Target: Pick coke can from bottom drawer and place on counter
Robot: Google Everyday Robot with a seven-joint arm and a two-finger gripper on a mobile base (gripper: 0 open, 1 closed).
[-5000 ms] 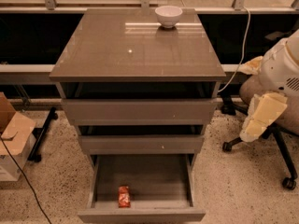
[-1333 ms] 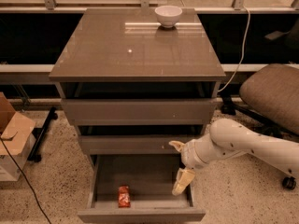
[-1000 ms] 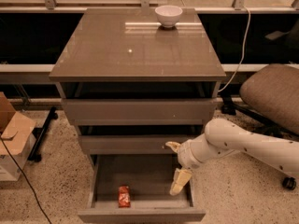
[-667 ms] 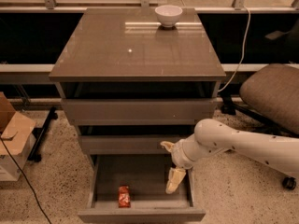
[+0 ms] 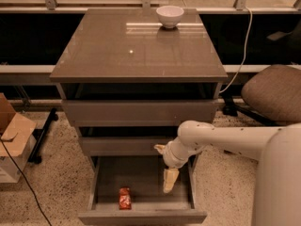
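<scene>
The coke can [image 5: 124, 198] lies on its side at the front left of the open bottom drawer [image 5: 141, 213], a small red-orange can on the grey floor. My gripper [image 5: 169, 181] hangs from the white arm over the drawer's right half, pointing down, to the right of the can and apart from it. It holds nothing. The counter [image 5: 136, 48] is the glossy grey-brown top of the cabinet, above the two upper drawers.
A white bowl [image 5: 170, 16] stands at the back of the counter. An office chair [image 5: 275, 93] is to the right, a cardboard box [image 5: 11, 142] and a black cable at the left on the speckled floor. A white cord hangs at the back right.
The arm has swung in from the right and down in front of the cabinet. Over the last second the gripper has moved left over the open drawer, nearer the can.
</scene>
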